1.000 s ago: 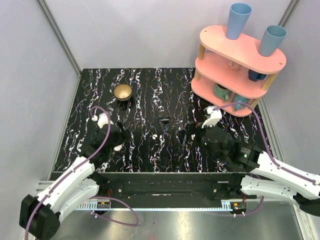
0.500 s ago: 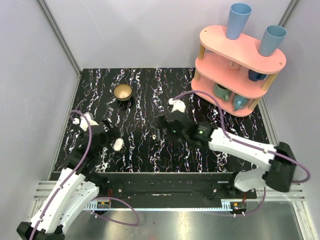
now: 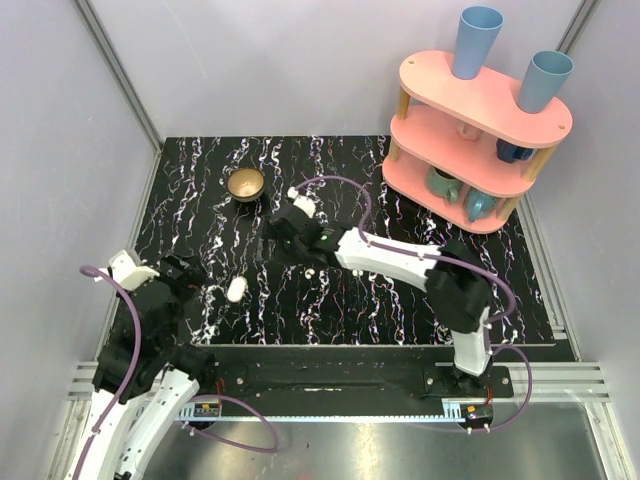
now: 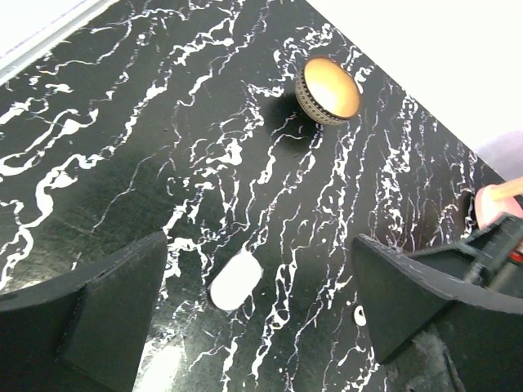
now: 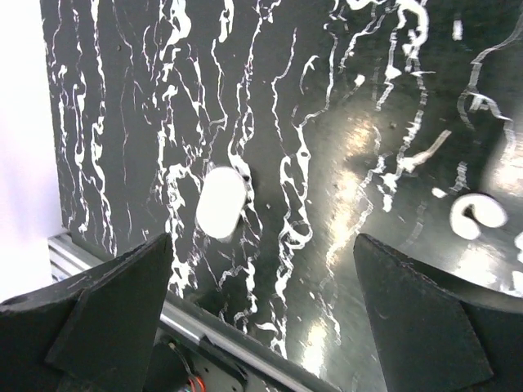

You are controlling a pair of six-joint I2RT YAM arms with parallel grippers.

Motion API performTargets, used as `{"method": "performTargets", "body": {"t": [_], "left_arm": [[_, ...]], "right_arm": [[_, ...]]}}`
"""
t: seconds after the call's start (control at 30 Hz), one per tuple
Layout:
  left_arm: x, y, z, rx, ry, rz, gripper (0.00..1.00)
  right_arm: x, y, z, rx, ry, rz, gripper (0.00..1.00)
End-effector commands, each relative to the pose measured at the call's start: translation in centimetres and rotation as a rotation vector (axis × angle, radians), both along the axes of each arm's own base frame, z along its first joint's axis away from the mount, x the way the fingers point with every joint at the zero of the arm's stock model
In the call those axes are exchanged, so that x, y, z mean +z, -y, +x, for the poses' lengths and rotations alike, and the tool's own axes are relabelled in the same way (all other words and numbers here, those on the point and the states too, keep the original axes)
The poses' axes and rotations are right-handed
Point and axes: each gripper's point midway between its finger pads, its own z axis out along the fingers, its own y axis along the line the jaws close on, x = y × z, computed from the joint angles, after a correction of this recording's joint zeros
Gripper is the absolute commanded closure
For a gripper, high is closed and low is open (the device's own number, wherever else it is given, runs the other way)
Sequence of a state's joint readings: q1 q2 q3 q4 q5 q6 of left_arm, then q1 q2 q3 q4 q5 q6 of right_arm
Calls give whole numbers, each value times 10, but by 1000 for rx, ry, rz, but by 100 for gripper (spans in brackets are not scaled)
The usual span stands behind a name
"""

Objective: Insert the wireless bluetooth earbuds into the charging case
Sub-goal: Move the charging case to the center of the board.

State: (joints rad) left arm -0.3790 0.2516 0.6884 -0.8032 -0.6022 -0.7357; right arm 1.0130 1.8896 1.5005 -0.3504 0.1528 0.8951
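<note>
The white charging case lies shut on the black marbled table, left of centre. One tiny white earbud lies to its right. The second earbud lies further right, close by my right arm. My left gripper is open and empty, just left of the case. In the left wrist view the case and the earbud lie between and ahead of its fingers. My right gripper is open and empty, reaching across above and right of the case. The right wrist view shows the case ahead of its gripper.
A brass bowl stands at the back left, and it also shows in the left wrist view. A pink three-tier shelf with cups stands at the back right. The table's near edge lies close below the case.
My right arm has swung far left across the table, past the earbud. My left arm has drawn back toward the near left. The case and the earbud have not moved.
</note>
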Motion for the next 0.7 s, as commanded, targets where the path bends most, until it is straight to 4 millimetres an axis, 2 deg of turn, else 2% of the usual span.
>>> {"method": "performTargets", "body": {"t": [0.0, 0.03, 0.23, 0.47, 0.67], "left_arm": [[17, -21, -11, 70, 32, 62, 1], [18, -22, -12, 74, 32, 69, 1], [21, -18, -13, 37, 33, 80, 1], [13, -11, -11, -4, 18, 81, 1], [5, -9, -13, -10, 30, 50, 1]], "right_arm": [[-2, -40, 3, -44, -82, 89, 0], [-10, -45, 9, -74, -84, 79, 0], [-37, -71, 11, -92, -115, 46, 3], [-70, -104, -13, 14, -135, -41, 5], [-87, -107, -27, 22, -118, -87, 10]]}}
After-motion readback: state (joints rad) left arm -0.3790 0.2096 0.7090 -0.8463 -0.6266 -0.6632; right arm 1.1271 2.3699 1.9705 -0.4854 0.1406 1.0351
